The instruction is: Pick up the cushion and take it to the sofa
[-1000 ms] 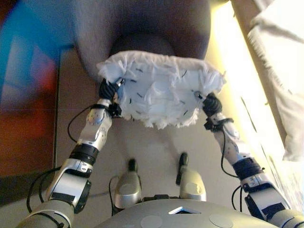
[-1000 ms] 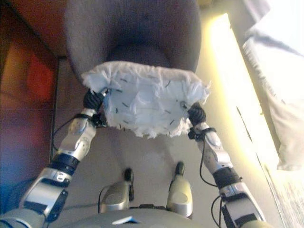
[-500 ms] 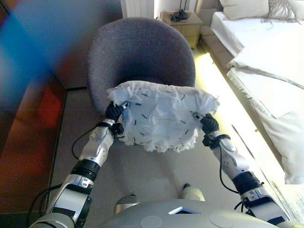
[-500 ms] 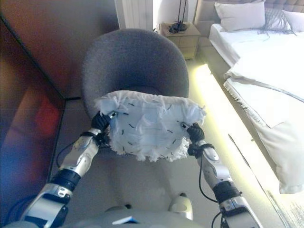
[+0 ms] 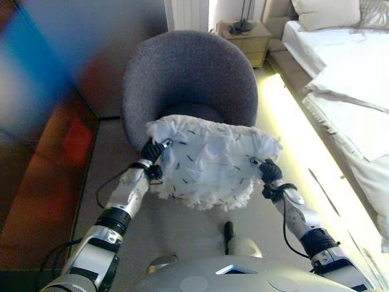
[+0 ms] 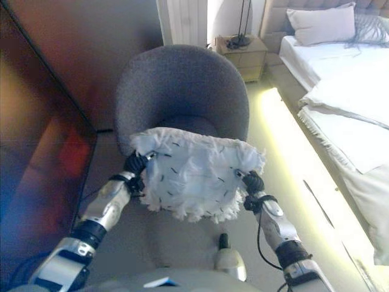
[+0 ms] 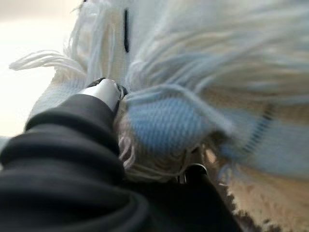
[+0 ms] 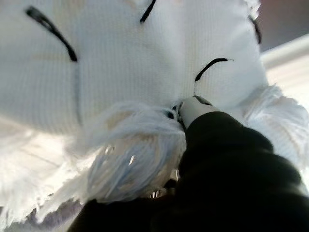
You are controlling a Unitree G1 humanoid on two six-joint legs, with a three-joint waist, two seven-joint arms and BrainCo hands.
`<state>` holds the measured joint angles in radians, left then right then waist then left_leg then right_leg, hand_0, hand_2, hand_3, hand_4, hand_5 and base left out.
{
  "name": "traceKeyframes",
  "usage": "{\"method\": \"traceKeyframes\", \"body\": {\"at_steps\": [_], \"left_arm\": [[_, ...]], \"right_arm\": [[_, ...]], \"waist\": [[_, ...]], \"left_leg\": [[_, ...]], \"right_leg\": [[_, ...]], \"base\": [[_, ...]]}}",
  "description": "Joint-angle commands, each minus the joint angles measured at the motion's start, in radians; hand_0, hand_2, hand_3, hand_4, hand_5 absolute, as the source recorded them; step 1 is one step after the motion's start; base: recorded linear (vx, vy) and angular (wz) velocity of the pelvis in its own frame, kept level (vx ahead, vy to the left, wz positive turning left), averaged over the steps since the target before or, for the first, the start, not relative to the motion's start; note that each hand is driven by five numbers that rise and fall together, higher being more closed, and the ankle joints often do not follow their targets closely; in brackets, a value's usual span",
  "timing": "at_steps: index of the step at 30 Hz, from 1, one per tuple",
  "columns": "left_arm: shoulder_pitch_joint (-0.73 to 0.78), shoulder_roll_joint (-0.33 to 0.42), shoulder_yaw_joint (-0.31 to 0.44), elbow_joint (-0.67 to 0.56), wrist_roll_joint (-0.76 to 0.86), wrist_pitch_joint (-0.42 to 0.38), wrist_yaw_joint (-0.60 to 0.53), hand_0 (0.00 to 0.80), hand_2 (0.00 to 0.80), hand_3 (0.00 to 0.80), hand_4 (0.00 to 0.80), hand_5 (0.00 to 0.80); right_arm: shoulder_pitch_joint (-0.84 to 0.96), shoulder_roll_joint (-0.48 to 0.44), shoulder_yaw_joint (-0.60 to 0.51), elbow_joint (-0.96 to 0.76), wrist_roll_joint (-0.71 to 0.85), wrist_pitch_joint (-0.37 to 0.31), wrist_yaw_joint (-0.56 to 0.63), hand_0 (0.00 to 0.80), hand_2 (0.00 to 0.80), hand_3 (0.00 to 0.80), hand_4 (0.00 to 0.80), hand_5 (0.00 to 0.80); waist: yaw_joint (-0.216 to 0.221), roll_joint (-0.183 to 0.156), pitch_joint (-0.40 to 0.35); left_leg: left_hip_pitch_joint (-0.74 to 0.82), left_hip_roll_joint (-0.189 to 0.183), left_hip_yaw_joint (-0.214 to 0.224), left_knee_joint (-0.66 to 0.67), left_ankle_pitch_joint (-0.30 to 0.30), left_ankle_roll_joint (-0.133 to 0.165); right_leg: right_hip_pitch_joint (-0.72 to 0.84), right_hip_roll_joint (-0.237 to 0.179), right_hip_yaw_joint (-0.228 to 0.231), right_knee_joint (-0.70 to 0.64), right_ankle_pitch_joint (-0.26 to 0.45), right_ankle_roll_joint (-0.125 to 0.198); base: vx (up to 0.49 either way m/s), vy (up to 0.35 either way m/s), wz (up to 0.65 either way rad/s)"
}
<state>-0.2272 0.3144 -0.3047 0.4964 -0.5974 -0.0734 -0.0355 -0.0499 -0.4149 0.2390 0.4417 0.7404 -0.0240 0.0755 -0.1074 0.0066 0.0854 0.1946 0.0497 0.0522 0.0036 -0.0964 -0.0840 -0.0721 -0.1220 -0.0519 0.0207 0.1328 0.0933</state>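
Note:
A white fringed cushion (image 5: 206, 161) with short black marks hangs in the air between my two hands, just in front of a grey round armchair (image 5: 185, 76). My left hand (image 5: 152, 150) grips its left edge and my right hand (image 5: 267, 169) grips its right edge. Close up, the cushion (image 7: 207, 96) presses against the left hand (image 7: 104, 94), whose fingers are buried in cloth and fringe. The right hand (image 8: 195, 108) likewise pinches the cushion (image 8: 120, 63) at its edge.
A bed (image 5: 352, 73) with white covers and a pillow runs along the right, with a lit strip (image 5: 292, 128) at its base. A wooden nightstand (image 5: 246, 36) stands behind the armchair. A reddish panel (image 5: 42, 176) lines the left side.
The camera has tilted up, bringing the bed and nightstand into view. The cushion stays held between both hands, now a little further right in the picture, before the armchair.

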Motion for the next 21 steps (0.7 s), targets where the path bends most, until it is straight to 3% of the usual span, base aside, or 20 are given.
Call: {"method": "traceKeyframes", "body": {"at_steps": [1,3,5,7,10,12,13,16,17,21], "left_arm": [[-0.053,0.042,0.068,-0.099,0.016,-0.104,-0.008,0.800,0.800,0.800,0.800,0.800],[-0.027,0.047,0.079,-0.117,0.001,-0.099,-0.004,0.800,0.800,0.800,0.800,0.800],[-0.027,0.051,0.085,-0.116,-0.005,-0.104,0.006,0.800,0.800,0.800,0.800,0.800],[-0.041,0.050,0.087,-0.108,-0.013,-0.112,0.006,0.800,0.800,0.800,0.800,0.800],[-0.054,0.041,0.085,-0.110,-0.013,-0.115,0.017,0.800,0.800,0.800,0.800,0.800],[-0.059,0.033,0.081,-0.110,-0.006,-0.114,0.013,0.800,0.800,0.800,0.800,0.800],[-0.052,0.032,0.080,-0.121,0.007,-0.114,0.005,0.800,0.800,0.800,0.800,0.800],[-0.049,0.042,0.073,-0.148,-0.012,-0.099,-0.005,0.800,0.800,0.800,0.800,0.800],[-0.055,0.045,0.071,-0.148,-0.027,-0.096,-0.016,0.800,0.800,0.800,0.800,0.800],[-0.104,0.022,0.038,-0.099,-0.056,-0.112,-0.010,0.800,0.800,0.800,0.800,0.800]], "right_arm": [[-0.030,0.045,-0.037,-0.107,0.011,-0.079,0.093,0.800,0.800,0.800,0.800,0.800],[-0.021,0.040,-0.023,-0.139,0.009,-0.062,0.091,0.800,0.800,0.800,0.800,0.800],[-0.027,0.033,-0.002,-0.155,0.008,-0.054,0.099,0.800,0.800,0.800,0.800,0.800],[-0.030,0.019,0.012,-0.161,0.005,-0.053,0.113,0.800,0.800,0.800,0.800,0.800],[-0.037,-0.005,0.020,-0.160,0.028,-0.057,0.116,0.800,0.800,0.800,0.800,0.800],[-0.040,-0.010,0.016,-0.154,0.045,-0.065,0.117,0.800,0.800,0.800,0.800,0.800],[-0.039,-0.006,0.011,-0.160,0.055,-0.071,0.114,0.800,0.800,0.800,0.800,0.800],[-0.049,0.001,0.004,-0.184,0.048,-0.063,0.073,0.800,0.800,0.800,0.800,0.800],[-0.053,0.001,0.003,-0.187,0.042,-0.062,0.058,0.800,0.800,0.800,0.800,0.800],[-0.066,-0.012,0.000,-0.176,0.049,-0.048,0.036,0.800,0.800,0.800,0.800,0.800]], "waist": [[0.003,-0.073,-0.076],[-0.006,-0.064,-0.092],[-0.021,-0.055,-0.105],[-0.030,-0.060,-0.110],[-0.027,-0.080,-0.104],[-0.016,-0.088,-0.092],[-0.005,-0.090,-0.083],[0.014,-0.085,-0.073],[0.018,-0.076,-0.072],[0.036,-0.052,-0.071]], "left_leg": [[0.025,-0.141,0.010,0.176,-0.142,0.155],[0.040,-0.103,0.037,0.229,-0.084,0.120],[0.030,-0.042,0.068,0.327,0.036,0.069],[-0.006,-0.002,0.094,0.451,0.113,0.036],[-0.133,0.034,0.113,0.688,0.153,0.017],[-0.203,0.071,0.126,0.727,0.137,0.022],[-0.226,0.087,0.132,0.686,0.142,0.022],[-0.208,0.091,0.138,0.495,0.166,0.024],[-0.200,0.098,0.131,0.365,0.190,0.020],[-0.260,0.113,0.095,0.062,0.269,-0.011]], "right_leg": [[-0.153,-0.049,0.017,-0.030,0.126,0.082],[-0.143,-0.032,0.016,0.015,0.103,0.059],[-0.121,0.005,0.031,0.046,0.050,0.028],[-0.091,0.022,0.038,0.047,0.018,-0.002],[-0.033,0.028,0.027,0.052,-0.026,-0.050],[0.011,0.024,-0.008,0.050,-0.050,-0.064],[0.035,0.023,-0.028,0.048,-0.061,-0.066],[0.076,0.025,-0.039,0.040,-0.081,-0.056],[0.087,0.032,-0.034,0.044,-0.096,-0.050],[0.162,0.044,-0.008,0.039,-0.148,-0.033]], "base": [[0.485,-0.208,-0.17],[0.402,-0.206,-0.14],[0.367,-0.252,-0.12],[0.369,-0.270,-0.10],[0.275,-0.241,0.02],[0.189,-0.147,-0.04],[0.153,-0.046,0.00],[0.203,0.060,0.09],[0.192,0.131,0.13],[0.269,0.155,0.26]]}}
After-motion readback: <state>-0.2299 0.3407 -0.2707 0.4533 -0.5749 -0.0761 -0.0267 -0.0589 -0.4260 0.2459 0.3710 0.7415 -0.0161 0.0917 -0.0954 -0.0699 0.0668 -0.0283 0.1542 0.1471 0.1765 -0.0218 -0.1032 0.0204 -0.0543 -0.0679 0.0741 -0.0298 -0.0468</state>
